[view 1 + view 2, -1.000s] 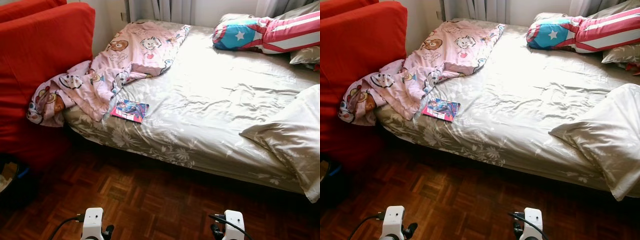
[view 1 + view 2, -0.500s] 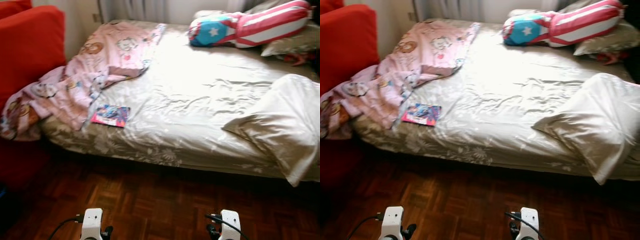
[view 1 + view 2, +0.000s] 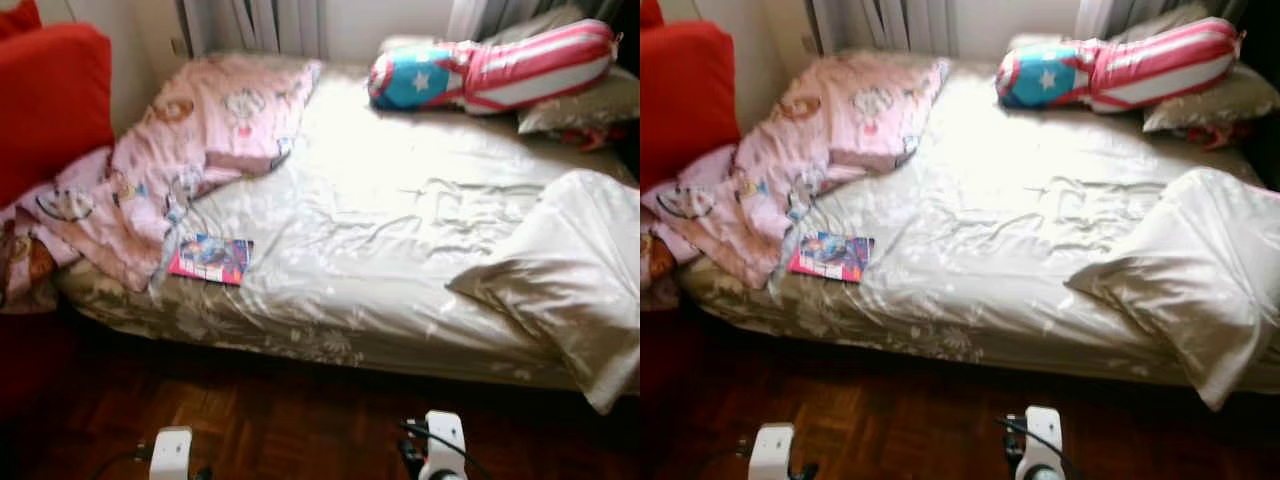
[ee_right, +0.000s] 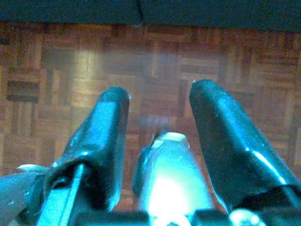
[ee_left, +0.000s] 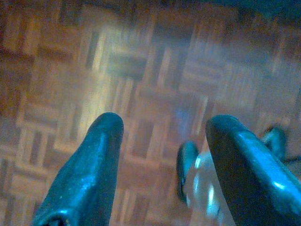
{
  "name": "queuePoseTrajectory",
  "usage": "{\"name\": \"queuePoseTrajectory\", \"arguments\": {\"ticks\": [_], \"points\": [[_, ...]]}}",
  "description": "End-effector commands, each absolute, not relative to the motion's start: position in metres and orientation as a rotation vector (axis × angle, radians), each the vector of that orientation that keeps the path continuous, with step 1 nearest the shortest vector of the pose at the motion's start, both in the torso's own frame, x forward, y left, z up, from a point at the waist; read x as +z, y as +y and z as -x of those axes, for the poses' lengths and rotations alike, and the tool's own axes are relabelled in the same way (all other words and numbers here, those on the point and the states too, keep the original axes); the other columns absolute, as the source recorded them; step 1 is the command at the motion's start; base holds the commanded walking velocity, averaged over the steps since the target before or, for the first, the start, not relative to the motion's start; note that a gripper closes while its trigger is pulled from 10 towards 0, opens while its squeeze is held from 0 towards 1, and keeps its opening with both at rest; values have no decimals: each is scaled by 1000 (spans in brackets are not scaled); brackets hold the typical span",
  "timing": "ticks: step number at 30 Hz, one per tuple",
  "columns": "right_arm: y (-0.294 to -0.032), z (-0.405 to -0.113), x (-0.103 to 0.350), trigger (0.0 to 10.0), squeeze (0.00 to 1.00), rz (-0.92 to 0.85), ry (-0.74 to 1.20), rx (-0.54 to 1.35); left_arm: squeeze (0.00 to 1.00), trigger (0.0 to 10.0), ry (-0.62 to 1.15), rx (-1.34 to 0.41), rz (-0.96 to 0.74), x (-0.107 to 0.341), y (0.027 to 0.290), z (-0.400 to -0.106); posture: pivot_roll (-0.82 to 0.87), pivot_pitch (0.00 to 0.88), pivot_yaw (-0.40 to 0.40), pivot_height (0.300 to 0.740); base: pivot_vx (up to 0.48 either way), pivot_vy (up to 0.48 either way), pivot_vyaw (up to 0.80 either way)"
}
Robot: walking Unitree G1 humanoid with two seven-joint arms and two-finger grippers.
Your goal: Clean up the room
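Both arms low over the parquet floor (image 5: 141,94) — left gripper (image 5: 162,136) and right gripper (image 4: 157,108) spread open, holding nothing — comic book (image 3: 210,259) flat near the bed's (image 3: 400,250) front-left corner, just beside the pink blanket (image 3: 190,150).

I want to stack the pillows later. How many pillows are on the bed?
3, perhaps more hidden: a star-and-stripes pillow at the head, a grey pillow just behind it, and a large pale pillow at the bed's right edge.
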State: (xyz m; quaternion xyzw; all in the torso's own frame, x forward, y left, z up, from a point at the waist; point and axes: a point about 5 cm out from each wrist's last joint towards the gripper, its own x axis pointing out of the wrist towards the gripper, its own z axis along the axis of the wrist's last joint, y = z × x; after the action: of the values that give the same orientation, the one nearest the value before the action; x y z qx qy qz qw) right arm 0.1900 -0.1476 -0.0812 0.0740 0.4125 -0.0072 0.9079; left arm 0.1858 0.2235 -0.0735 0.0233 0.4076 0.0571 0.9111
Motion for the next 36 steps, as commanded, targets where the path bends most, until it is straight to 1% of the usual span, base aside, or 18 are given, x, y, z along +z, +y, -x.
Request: {"name": "queuePoseTrajectory", "arguments": {"ticks": [1,19,27,36], "points": [[-160,-177,-87,10000,0,-140,892,-49,0,10000,844,91,-44,-75,214,-188,49,139,-11,740,274,0,0],[-161,-177,-87,10000,0,-137,889,-52,0,10000,840,93,-43,-74,214,-189,59,137,-16,740,273,0,0],[-159,-178,-87,10000,0,-142,891,-53,0,10000,839,94,-45,-73,215,-190,68,129,-2,740,266,0,0],[-157,-178,-87,10000,0,-149,890,-60,0,10000,839,93,-57,-73,217,-191,69,122,9,740,0,0,0]]}}
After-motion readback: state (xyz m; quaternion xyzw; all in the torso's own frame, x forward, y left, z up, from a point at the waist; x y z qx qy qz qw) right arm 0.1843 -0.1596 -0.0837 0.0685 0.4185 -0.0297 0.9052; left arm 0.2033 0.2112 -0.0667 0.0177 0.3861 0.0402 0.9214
